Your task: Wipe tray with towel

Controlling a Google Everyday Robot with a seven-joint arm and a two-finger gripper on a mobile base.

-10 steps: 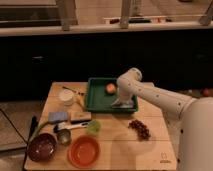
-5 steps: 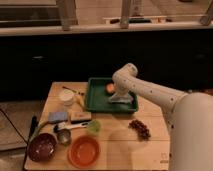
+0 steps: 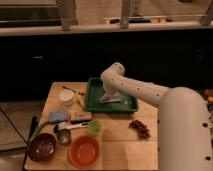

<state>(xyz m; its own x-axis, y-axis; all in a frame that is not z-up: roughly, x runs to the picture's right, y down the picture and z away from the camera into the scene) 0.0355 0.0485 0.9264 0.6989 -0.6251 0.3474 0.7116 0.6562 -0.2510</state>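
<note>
The towel is pale grey. It sits inside the green tray, near the middle of it. The tray is in the middle of the frame, at the far edge of the wooden worktop.

My gripper is right on top of the towel, low down in the tray. The fingers look clamped on the towel, and the cloth comes up to a point where they pinch it and spreads out flat at the bottom. The white arm comes in from the lower right of the frame and bends over the tray.

Left of the tray I see a small white cup. Below that cup is a blue sponge. Just in front of the tray is a little green cup, and to its left a shiny metal cup. At the bottom of the frame is an orange bowl, with a dark bowl beside it in the lower left. A small heap of dark red bits lies on the worktop to the right, below the tray's right corner. I cannot tell what they are.
</note>
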